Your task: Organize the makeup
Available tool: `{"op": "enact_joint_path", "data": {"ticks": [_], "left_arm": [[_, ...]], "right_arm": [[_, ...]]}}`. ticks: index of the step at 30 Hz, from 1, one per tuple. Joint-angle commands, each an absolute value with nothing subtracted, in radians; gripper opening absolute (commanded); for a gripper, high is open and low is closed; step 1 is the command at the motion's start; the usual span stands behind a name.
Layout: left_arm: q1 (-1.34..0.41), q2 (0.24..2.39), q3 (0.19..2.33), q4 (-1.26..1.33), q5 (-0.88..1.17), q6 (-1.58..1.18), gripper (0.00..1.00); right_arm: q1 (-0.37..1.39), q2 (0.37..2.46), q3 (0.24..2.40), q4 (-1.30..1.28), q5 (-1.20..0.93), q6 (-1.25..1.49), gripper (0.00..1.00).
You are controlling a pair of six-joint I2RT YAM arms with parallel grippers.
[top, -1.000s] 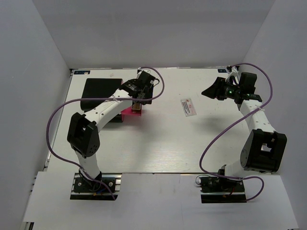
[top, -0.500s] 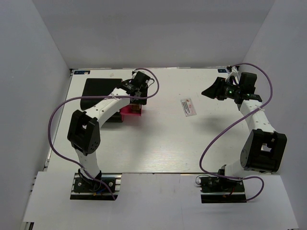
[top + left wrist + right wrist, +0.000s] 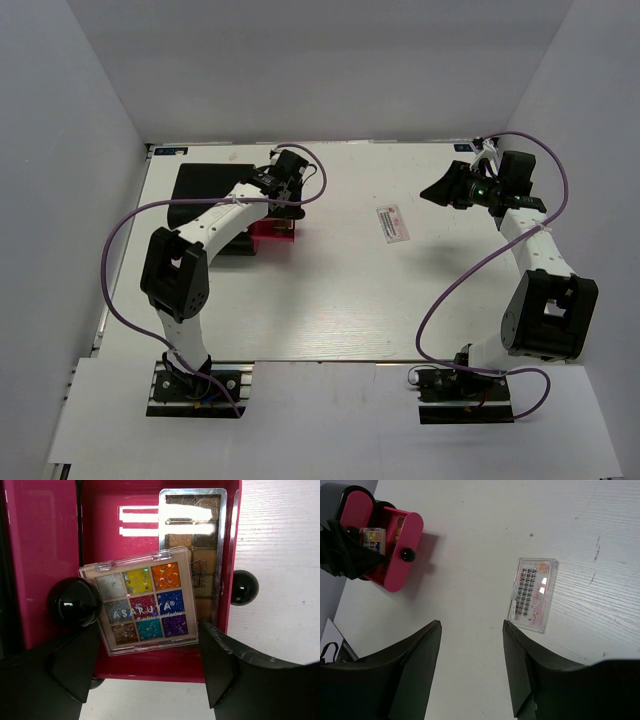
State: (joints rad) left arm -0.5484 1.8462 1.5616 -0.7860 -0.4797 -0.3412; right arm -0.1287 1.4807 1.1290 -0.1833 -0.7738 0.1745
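The multicoloured square palette lies in an open pink drawer, on top of the long brown eyeshadow palette. My left gripper hovers over the drawer, closed on the square palette, one jaw on each side of it. In the top view the left gripper is over the drawer's back end. The white red-printed packet lies flat on the table, also seen in the right wrist view. My right gripper is open and empty, up in the air at the right. The other makeup is out of view.
The large black box stands at the back left, one of its pink drawers with black knobs pulled out toward the table's middle. White walls close off the table's back and sides.
My left gripper has drawn back a little to the left over the drawer, and it still holds the square palette. The right arm and the packet have not moved.
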Motion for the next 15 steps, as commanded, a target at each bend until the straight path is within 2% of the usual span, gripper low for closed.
{"op": "enact_joint_path", "data": {"ticks": [1, 4, 13, 15], "left_arm": [[-0.546, 1.830, 1.559, -0.782, -0.500, -0.342, 0.69], [-0.546, 1.827, 1.562, -0.781, -0.489, -0.342, 0.75], [-0.546, 1.804, 1.572, -0.779, -0.440, -0.341, 0.80], [-0.546, 1.799, 1.572, -0.779, -0.434, -0.341, 0.84]], "right_arm": [[-0.126, 1.482, 1.128, -0.176, -0.795, 0.170, 0.58], [-0.124, 1.482, 1.131, -0.176, -0.795, 0.170, 0.59], [-0.123, 1.480, 1.127, -0.175, -0.795, 0.170, 0.59], [-0.124, 1.482, 1.127, -0.176, -0.795, 0.172, 0.59]]}}
